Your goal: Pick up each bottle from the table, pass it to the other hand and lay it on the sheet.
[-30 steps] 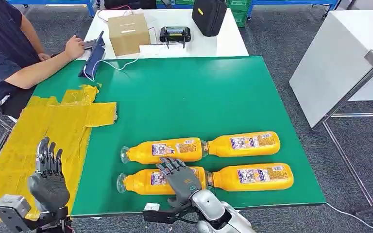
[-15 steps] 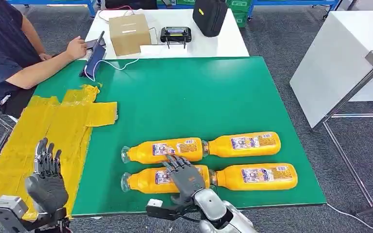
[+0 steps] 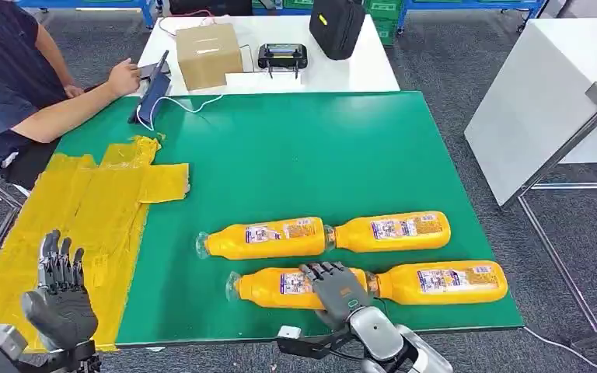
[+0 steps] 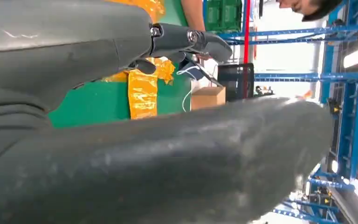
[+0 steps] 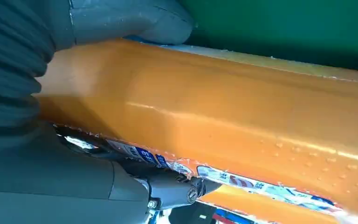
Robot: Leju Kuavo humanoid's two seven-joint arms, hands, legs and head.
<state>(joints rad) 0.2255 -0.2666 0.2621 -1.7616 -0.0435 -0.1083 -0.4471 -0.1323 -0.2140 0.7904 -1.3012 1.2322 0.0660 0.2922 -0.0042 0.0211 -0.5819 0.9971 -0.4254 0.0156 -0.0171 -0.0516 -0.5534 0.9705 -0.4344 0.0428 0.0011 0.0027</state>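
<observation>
Several orange bottles lie in two rows on the green table [image 3: 295, 155]. My right hand [image 3: 334, 289] lies over the near-left bottle [image 3: 276, 286], which rests on the table. In the right wrist view that bottle [image 5: 237, 121] sits between the thumb and the fingers [image 5: 168, 191] of this hand [image 5: 51, 140]. The near-right bottle [image 3: 443, 281] touches it end to end. Behind lie the far-left bottle [image 3: 264, 237] and the far-right bottle [image 3: 392, 230]. My left hand [image 3: 58, 299] hovers with fingers spread and nothing in it over the near end of the yellow sheet [image 3: 101, 202]; its fingers [image 4: 186, 39] show in the left wrist view.
A person [image 3: 8, 85] sits at the far left with a hand by a dark tablet [image 3: 151, 89]. A cardboard box [image 3: 206, 53], a controller [image 3: 281, 56] and a black case [image 3: 334, 23] stand on the white table behind. Another white table [image 3: 536, 93] stands to the right.
My right hand has slid to the right with the near-left bottle, and the near-right bottle has been pushed right too. My left hand has shifted slightly to the left.
</observation>
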